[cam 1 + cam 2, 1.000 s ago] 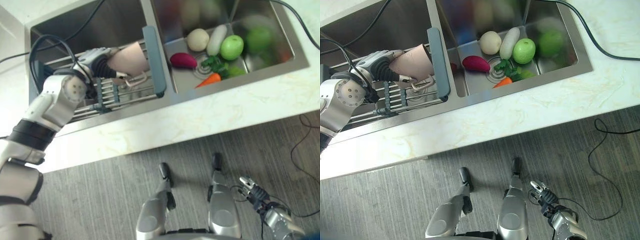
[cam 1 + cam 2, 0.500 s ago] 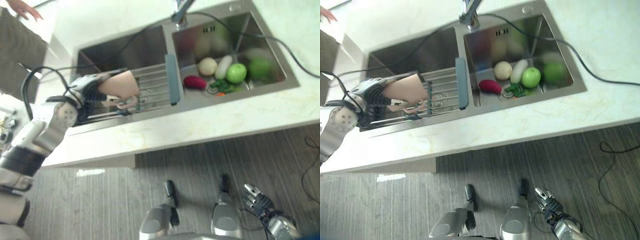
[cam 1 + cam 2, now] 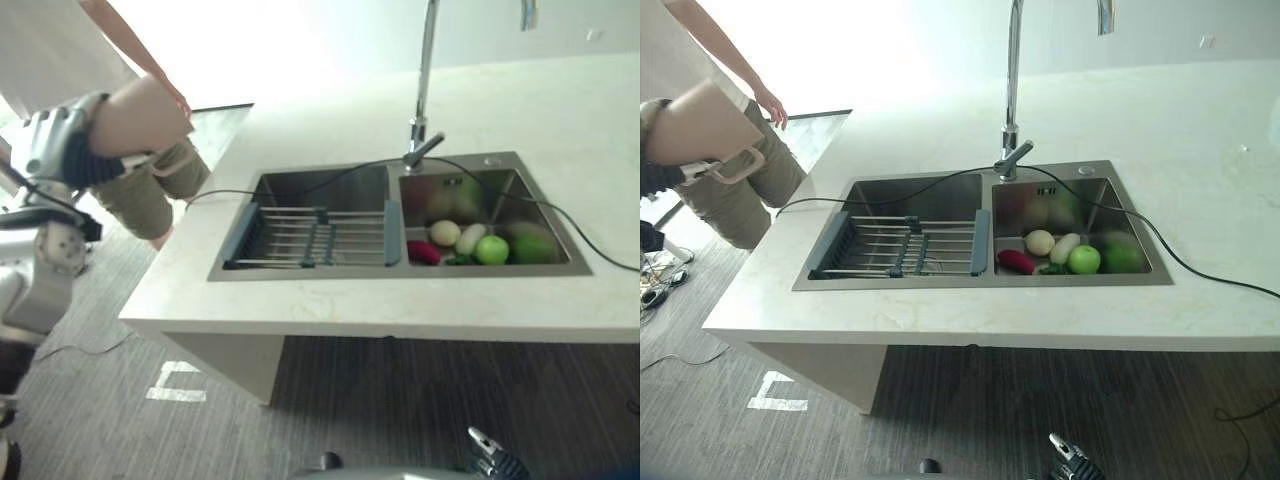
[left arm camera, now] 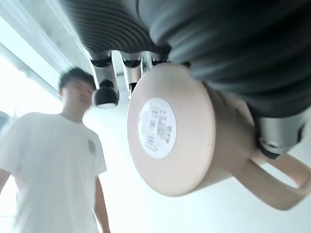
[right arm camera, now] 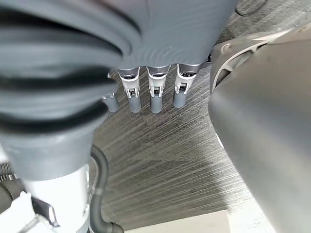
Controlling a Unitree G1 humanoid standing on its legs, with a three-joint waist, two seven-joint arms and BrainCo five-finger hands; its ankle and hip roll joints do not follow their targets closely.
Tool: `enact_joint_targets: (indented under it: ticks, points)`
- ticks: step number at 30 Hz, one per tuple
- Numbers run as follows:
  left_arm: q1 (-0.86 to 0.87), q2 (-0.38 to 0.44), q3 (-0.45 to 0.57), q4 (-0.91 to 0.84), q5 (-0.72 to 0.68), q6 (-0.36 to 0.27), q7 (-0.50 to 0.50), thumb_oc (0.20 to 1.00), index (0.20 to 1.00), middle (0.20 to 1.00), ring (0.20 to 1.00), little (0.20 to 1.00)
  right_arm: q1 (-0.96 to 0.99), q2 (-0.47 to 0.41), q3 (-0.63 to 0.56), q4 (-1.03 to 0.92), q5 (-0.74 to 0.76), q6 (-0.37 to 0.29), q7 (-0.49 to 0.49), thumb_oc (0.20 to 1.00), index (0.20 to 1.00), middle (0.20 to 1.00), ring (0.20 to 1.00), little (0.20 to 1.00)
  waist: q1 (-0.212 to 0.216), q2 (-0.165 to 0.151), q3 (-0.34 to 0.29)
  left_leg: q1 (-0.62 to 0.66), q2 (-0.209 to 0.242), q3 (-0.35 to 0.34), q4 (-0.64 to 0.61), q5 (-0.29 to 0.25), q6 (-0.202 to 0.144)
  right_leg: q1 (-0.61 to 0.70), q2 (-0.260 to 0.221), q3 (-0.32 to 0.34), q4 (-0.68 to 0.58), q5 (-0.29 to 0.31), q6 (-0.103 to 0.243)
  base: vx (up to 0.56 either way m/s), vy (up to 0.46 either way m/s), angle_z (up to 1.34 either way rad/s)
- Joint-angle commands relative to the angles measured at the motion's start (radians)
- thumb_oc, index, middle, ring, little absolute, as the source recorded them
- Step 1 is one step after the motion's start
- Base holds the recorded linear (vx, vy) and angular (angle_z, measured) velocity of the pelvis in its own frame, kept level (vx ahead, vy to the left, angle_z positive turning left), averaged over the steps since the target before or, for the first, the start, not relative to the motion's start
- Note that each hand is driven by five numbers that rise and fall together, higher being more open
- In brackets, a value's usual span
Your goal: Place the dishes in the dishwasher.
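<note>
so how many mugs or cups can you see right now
1. A beige mug is held in the left hand, fingers curled round it, raised off to the left of the counter. The drying rack in the sink looks bare; others may be hidden.

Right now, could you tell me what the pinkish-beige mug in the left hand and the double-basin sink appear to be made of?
Pinkish-beige mug: probably glazed ceramic, possibly plastic; smooth, opaque, thick looped handle. Double-basin sink: brushed stainless steel, judging by its grey, softly reflective walls. The left hand grips the mug.
</note>
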Motion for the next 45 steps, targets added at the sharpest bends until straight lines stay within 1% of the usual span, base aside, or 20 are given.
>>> enact_joint_targets:
  ticks: [1, 2, 3, 6, 9, 11, 15, 19, 22, 23, 24, 27, 29, 32, 33, 34, 35, 37, 40, 45]
  points:
    - [-0.024, 0.031, 0.141, 0.006, 0.008, -0.024, 0.102, 0.200, 0.200, 0.200, 0.200, 0.200, -0.056, -0.004, -0.026, 0.031, -0.033, 0.006, 0.011, 1.000, 1.000, 1.000, 1.000, 1.000, 0.051, 0.016, 0.004, 0.026, 0.033, 0.047, 0.097, -0.129, -0.039, 0.004, 0.058, 0.056, 0.058, -0.150, -0.020, -0.02, -0.091, 0.34]
    - [-0.014, 0.030, 0.151, 0.003, 0.008, -0.024, 0.101, 0.200, 0.200, 0.200, 0.200, 0.200, -0.058, -0.005, -0.023, 0.030, -0.033, 0.006, 0.011, 1.000, 1.000, 1.000, 1.000, 1.000, 0.047, 0.017, 0.004, 0.021, 0.033, 0.047, 0.098, -0.125, -0.038, 0.001, 0.059, 0.055, 0.057, -0.146, -0.021, -0.03, -0.160, 0.39]
    - [0.059, -0.006, 0.209, -0.019, 0.015, -0.058, 0.117, 0.200, 0.200, 0.200, 0.200, 0.200, -0.064, -0.008, -0.024, 0.032, -0.039, 0.019, 0.005, 1.000, 1.000, 1.000, 1.000, 1.000, 0.076, 0.012, 0.002, 0.002, 0.047, 0.021, 0.104, -0.106, -0.056, 0.011, 0.070, 0.049, 0.042, -0.145, -0.028, -0.06, -0.139, 0.35]
    - [0.144, -0.072, 0.266, -0.053, 0.033, -0.104, 0.130, 0.200, 0.200, 0.200, 0.200, 0.200, -0.071, -0.013, -0.022, 0.038, -0.057, 0.018, -0.001, 1.000, 1.000, 1.000, 1.000, 1.000, 0.106, 0.013, 0.006, -0.034, 0.083, 0.012, 0.068, -0.041, -0.088, 0.026, 0.083, 0.016, 0.009, -0.137, -0.027, -0.12, -0.125, 0.59]
    - [0.137, -0.121, 0.253, -0.070, 0.027, -0.175, 0.154, 0.200, 0.200, 0.200, 0.200, 0.200, -0.064, -0.012, -0.040, 0.037, -0.008, -0.009, -0.029, 1.000, 1.000, 1.000, 1.000, 1.000, 0.091, 0.011, 0.030, -0.049, 0.106, 0.121, 0.073, -0.018, -0.104, 0.033, 0.069, -0.080, 0.005, -0.122, -0.014, -0.24, -0.074, 1.08]
    - [0.121, -0.147, 0.232, -0.077, 0.043, -0.184, 0.180, 0.200, 0.200, 0.200, 0.200, 0.200, -0.064, -0.014, -0.052, 0.028, 0.013, -0.023, -0.043, 1.000, 1.000, 1.000, 1.000, 1.000, 0.080, 0.002, 0.041, -0.048, 0.087, 0.171, 0.120, -0.047, -0.092, 0.025, 0.062, -0.121, 0.008, -0.105, -0.018, -0.24, -0.024, 1.73]
    - [0.093, -0.220, 0.199, -0.101, 0.075, -0.236, 0.241, 0.200, 0.200, 0.200, 0.200, 0.200, -0.060, -0.019, -0.083, 0.014, 0.058, -0.038, -0.049, 1.000, 1.000, 1.000, 1.000, 1.000, 0.070, -0.029, 0.053, -0.065, 0.018, 0.203, 0.367, -0.201, -0.049, -0.001, 0.051, -0.133, 0.031, -0.101, -0.038, -0.29, 0.041, 1.29]
    - [0.018, -0.251, 0.158, -0.109, 0.077, -0.287, 0.243, 0.200, 0.200, 0.200, 0.200, 0.200, -0.031, -0.006, -0.139, 0.040, 0.083, -0.080, -0.013, 1.000, 1.000, 1.000, 1.000, 1.000, 0.013, -0.042, 0.043, -0.016, 0.099, 0.355, 0.500, -0.210, -0.044, -0.044, 0.026, -0.215, 0.075, -0.088, -0.055, -0.30, 0.139, 1.22]
    - [-0.047, -0.275, 0.116, -0.110, 0.074, -0.304, 0.224, 0.200, 0.200, 0.200, 0.200, 0.200, -0.018, 0.004, -0.168, 0.052, 0.059, -0.098, 0.006, 1.000, 1.000, 1.000, 1.000, 1.000, -0.020, -0.026, 0.037, 0.066, 0.054, 0.385, 0.352, -0.267, -0.010, -0.098, -0.024, -0.258, 0.125, -0.043, -0.024, -0.28, 0.439, 1.55]
    - [-0.069, -0.295, 0.081, -0.116, 0.050, -0.341, 0.223, 0.200, 0.200, 0.200, 0.200, 0.200, -0.028, 0.016, -0.176, 0.054, 0.057, -0.104, -0.012, 1.000, 1.000, 1.000, 1.000, 1.000, -0.030, -0.018, 0.038, 0.119, 0.001, 0.369, 0.203, -0.284, 0.018, -0.135, -0.072, -0.270, 0.167, -0.014, 0.015, -0.30, 0.568, 0.73]
    - [-0.070, -0.300, 0.076, -0.118, 0.049, -0.341, 0.222, 0.200, 0.200, 0.200, 0.200, 0.200, -0.030, 0.018, -0.178, 0.053, 0.054, -0.101, -0.015, 1.000, 1.000, 1.000, 1.000, 1.000, -0.029, -0.018, 0.038, 0.121, -0.007, 0.361, 0.190, -0.281, 0.020, -0.136, -0.075, -0.268, 0.167, -0.011, 0.020, -0.29, 0.503, 1.14]
    - [-0.073, -0.337, 0.028, -0.158, 0.045, -0.359, 0.210, 0.200, 0.200, 0.200, 0.200, 0.200, -0.038, 0.042, -0.171, 0.036, 0.073, -0.100, -0.026, 1.000, 1.000, 1.000, 1.000, 1.000, -0.006, -0.016, 0.041, 0.118, -0.061, 0.289, 0.117, -0.277, 0.046, -0.154, -0.098, -0.240, 0.175, 0.006, 0.044, -0.20, 0.295, 0.68]
    - [-0.076, -0.359, 0.007, -0.172, 0.049, -0.365, 0.211, 0.200, 0.200, 0.200, 0.200, 0.200, -0.044, 0.055, -0.157, 0.024, 0.041, -0.109, -0.030, 1.000, 1.000, 1.000, 1.000, 1.000, -0.002, -0.016, 0.040, 0.122, -0.072, 0.292, 0.088, -0.271, 0.060, -0.160, -0.114, -0.234, 0.187, 0.007, 0.053, -0.17, 0.201, 0.48]
    - [-0.092, -0.388, -0.038, -0.195, 0.035, -0.370, 0.193, 0.200, 0.200, 0.200, 0.200, 0.200, -0.060, 0.065, -0.123, 0.021, 0.073, -0.113, -0.039, 1.000, 1.000, 1.000, 1.000, 1.000, -0.004, -0.018, 0.043, 0.112, -0.082, 0.271, 0.085, -0.268, 0.082, -0.171, -0.112, -0.170, 0.217, -0.016, 0.058, -0.10, 0.125, 0.68]
    - [-0.098, -0.392, -0.075, -0.193, 0.024, -0.398, 0.193, 0.200, 0.200, 0.200, 0.200, 0.200, -0.061, 0.066, -0.102, -0.003, 0.077, -0.112, -0.033, 1.000, 1.000, 1.000, 1.000, 1.000, -0.020, -0.020, 0.046, 0.095, -0.087, 0.229, 0.105, -0.272, 0.099, -0.185, -0.075, -0.064, 0.258, -0.062, 0.054, -0.03, 0.084, 0.78]
    - [-0.100, -0.391, -0.082, -0.190, 0.021, -0.404, 0.192, 0.200, 0.200, 0.200, 0.200, 0.200, -0.059, 0.066, -0.097, -0.012, 0.072, -0.113, -0.046, 1.000, 1.000, 1.000, 1.000, 1.000, -0.024, -0.021, 0.047, 0.091, -0.086, 0.221, 0.110, -0.272, 0.101, -0.186, -0.065, -0.043, 0.266, -0.076, 0.053, -0.03, 0.034, 1.42]
    - [-0.120, -0.392, -0.133, -0.180, 0.003, -0.429, 0.186, 0.200, 0.200, 0.200, 0.200, 0.200, -0.045, 0.060, -0.063, -0.058, 0.039, -0.095, -0.057, 1.000, 1.000, 1.000, 1.000, 1.000, -0.050, -0.031, 0.048, 0.056, -0.090, 0.175, 0.137, -0.249, 0.110, -0.191, -0.006, 0.076, 0.289, -0.113, 0.029, 0.00, -0.034, 1.26]
    - [-0.151, -0.402, -0.192, -0.166, 0.002, -0.443, 0.186, 0.200, 0.200, 0.200, 0.200, 0.200, -0.031, 0.051, -0.039, -0.069, 0.098, -0.043, -0.014, 1.000, 1.000, 1.000, 1.000, 1.000, -0.067, -0.042, 0.042, 0.041, -0.090, 0.119, 0.147, -0.239, 0.107, -0.156, 0.030, 0.170, 0.260, -0.153, 0.009, 0.06, -0.080, 1.45]
    - [-0.219, -0.403, -0.245, -0.162, -0.015, -0.447, 0.154, 0.200, 0.200, 0.200, 0.200, 0.200, -0.029, 0.040, -0.001, -0.048, 0.142, 0.027, 0.078, 1.000, 1.000, 1.000, 1.000, 1.000, -0.079, -0.064, 0.028, 0.027, -0.083, 0.062, 0.157, -0.230, 0.089, -0.114, 0.053, 0.260, 0.181, -0.146, 0.001, 0.15, -0.188, 1.44]
    - [-0.231, -0.388, -0.234, -0.197, -0.040, -0.402, 0.087, 0.200, 0.200, 0.200, 0.200, 0.200, -0.073, 0.016, 0.012, 0.045, 0.102, 0.073, 0.135, 1.000, 1.000, 1.000, 1.000, 1.000, -0.049, -0.079, 0.024, 0.027, -0.034, 0.076, 0.183, -0.221, 0.037, -0.063, 0.073, 0.213, 0.103, -0.133, -0.020, 0.12, -0.263, 1.16]
